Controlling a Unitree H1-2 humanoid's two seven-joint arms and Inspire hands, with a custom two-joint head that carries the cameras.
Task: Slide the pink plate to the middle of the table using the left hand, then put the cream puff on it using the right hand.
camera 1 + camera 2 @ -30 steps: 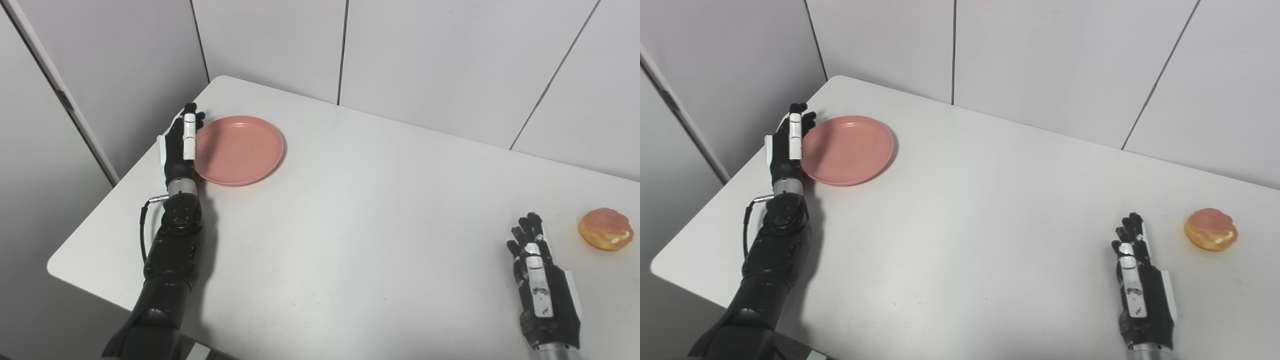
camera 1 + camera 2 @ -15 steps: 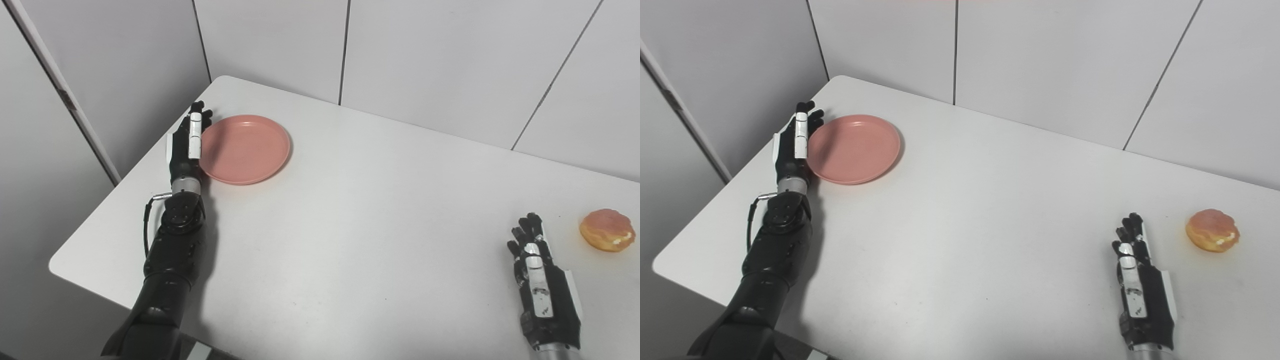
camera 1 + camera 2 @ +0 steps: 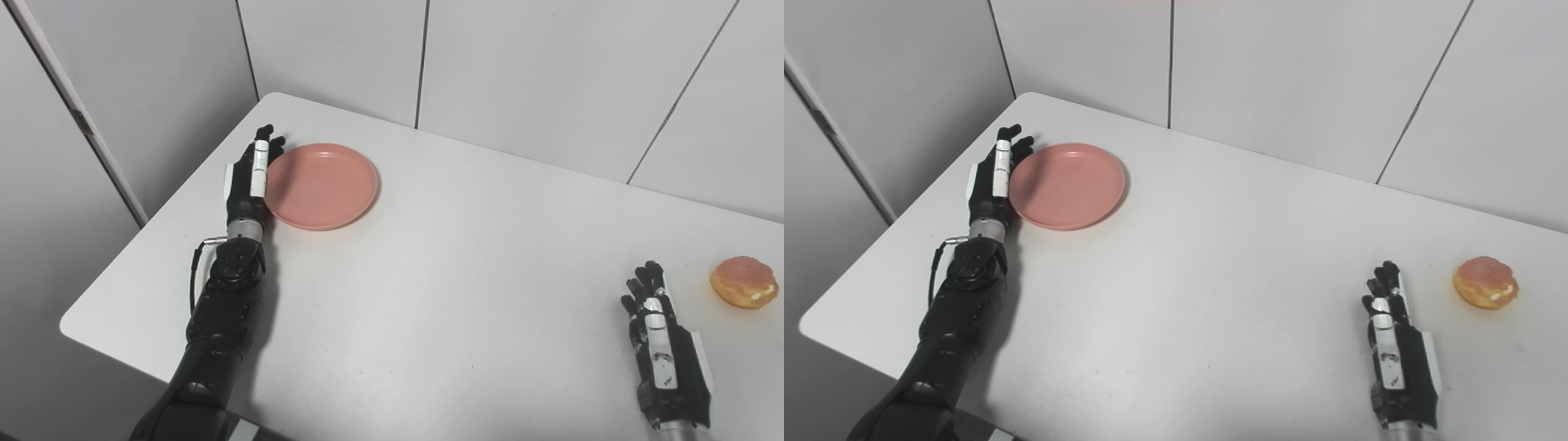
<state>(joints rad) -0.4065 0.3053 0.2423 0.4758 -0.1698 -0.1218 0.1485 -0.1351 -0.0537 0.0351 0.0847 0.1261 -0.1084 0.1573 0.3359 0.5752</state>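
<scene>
Since a second ago our pink plate (image 3: pixel 322 185) has slid a little toward the right of the frame, our left hand (image 3: pixel 250 180) moving along with it. It now lies in the upper left of the white table (image 3: pixel 441 269) — the hand's flat, extended fingers pressed against its left rim, holding nothing. Our cream puff (image 3: pixel 742 282) sits far right, apart from our right hand (image 3: pixel 664 346), which rests open, fingers straight, at lower right.

Bright, even overhead light; soft faint shadows; sharp focus, no glare.
</scene>
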